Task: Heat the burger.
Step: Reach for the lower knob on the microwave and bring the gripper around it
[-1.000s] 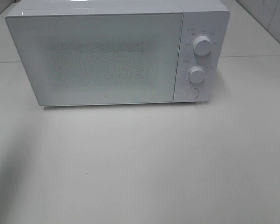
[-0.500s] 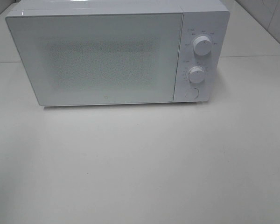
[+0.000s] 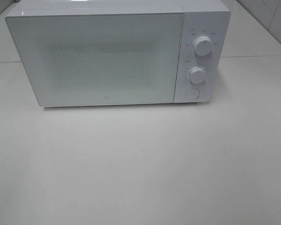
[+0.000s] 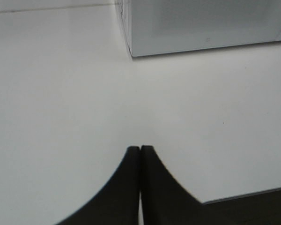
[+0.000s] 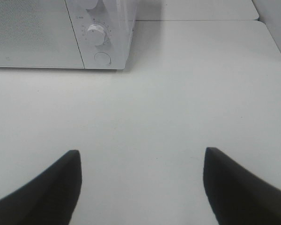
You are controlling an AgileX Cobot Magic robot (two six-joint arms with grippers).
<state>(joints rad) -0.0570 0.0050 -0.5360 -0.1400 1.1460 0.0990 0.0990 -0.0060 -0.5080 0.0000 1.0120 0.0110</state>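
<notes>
Burger: unseen (likely soft; hold its sides gently). Before microwave [image 3: 107, 56]: left claw [image 4: 140, 149] together, right claw [image 5: 141, 151] apart.

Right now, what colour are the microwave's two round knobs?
Both round knobs are white, like the boxy microwave body; exterior high view shows best.

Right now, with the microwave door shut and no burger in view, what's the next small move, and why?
Probably ease the right gripper toward the control panel of the microwave. Its jaws stand open with that panel ahead, while the left gripper is shut. The door is closed and frosted, hiding the inside, and no burger shows outside, so the controls likely come next.
</notes>
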